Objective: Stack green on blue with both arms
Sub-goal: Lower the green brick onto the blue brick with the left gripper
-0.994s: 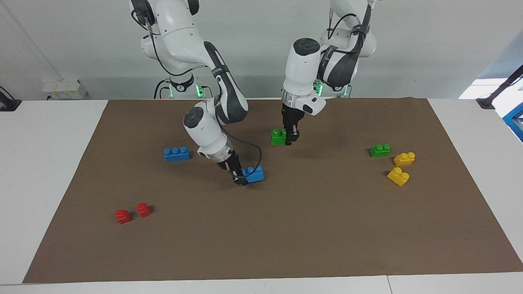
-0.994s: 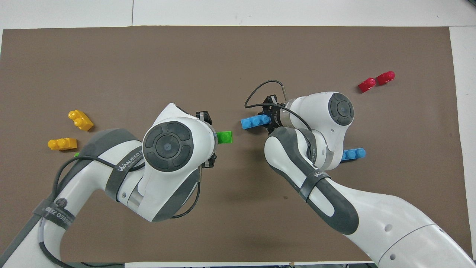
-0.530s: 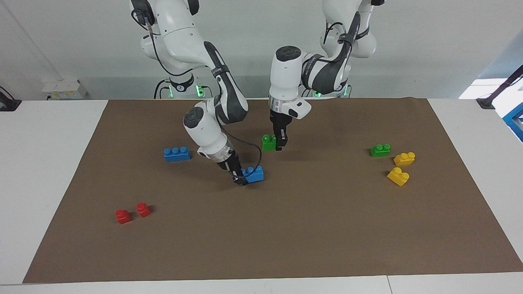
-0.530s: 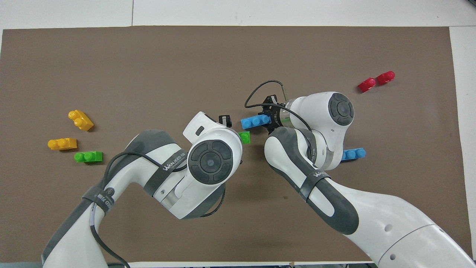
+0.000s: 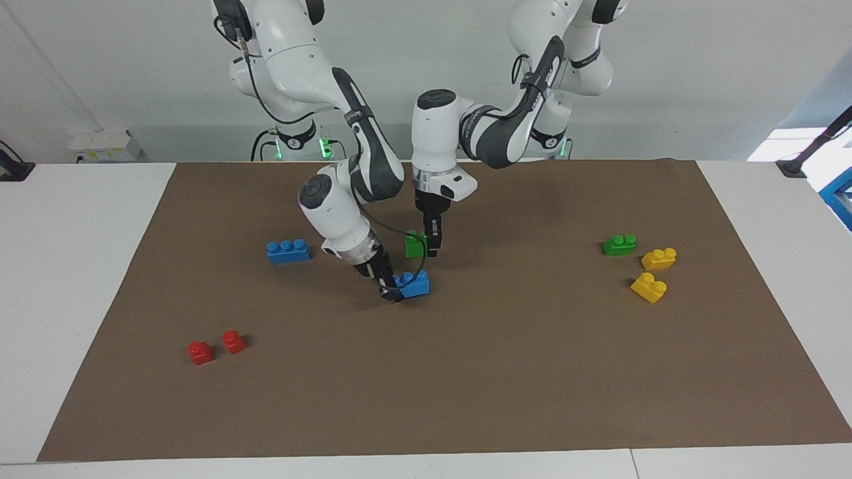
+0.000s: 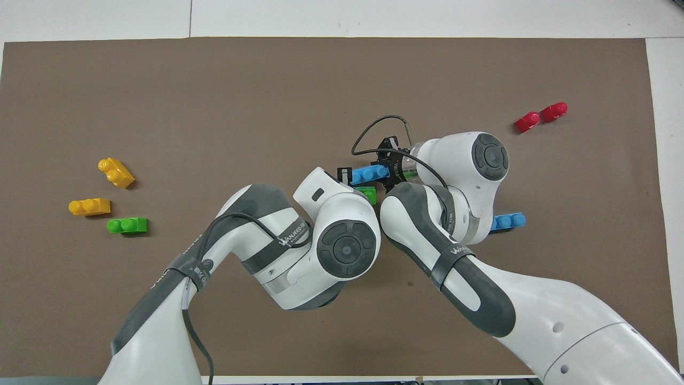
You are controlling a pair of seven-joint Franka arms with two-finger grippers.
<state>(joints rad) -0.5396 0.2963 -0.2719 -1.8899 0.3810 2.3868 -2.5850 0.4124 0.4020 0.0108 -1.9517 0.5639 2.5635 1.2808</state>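
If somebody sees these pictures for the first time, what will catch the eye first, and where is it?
The eye goes first to the middle of the brown mat, where the right gripper holds one blue brick low at the mat. The left gripper carries a green brick just over it. Next come the loose bricks: a second blue brick and two red bricks toward the right arm's end, and a second green brick with two yellow bricks toward the left arm's end.

A robotics lab. Two white arms (image 5: 346,133) stand on bases with green status lights at one edge of a white surface (image 5: 80,266), against a plain grey wall (image 5: 699,80). A brown mat (image 5: 466,386) covers most of the surface, with toy bricks (image 5: 649,287) scattered on it. A socket box (image 5: 105,146) sits by the wall, near the mat's corner.
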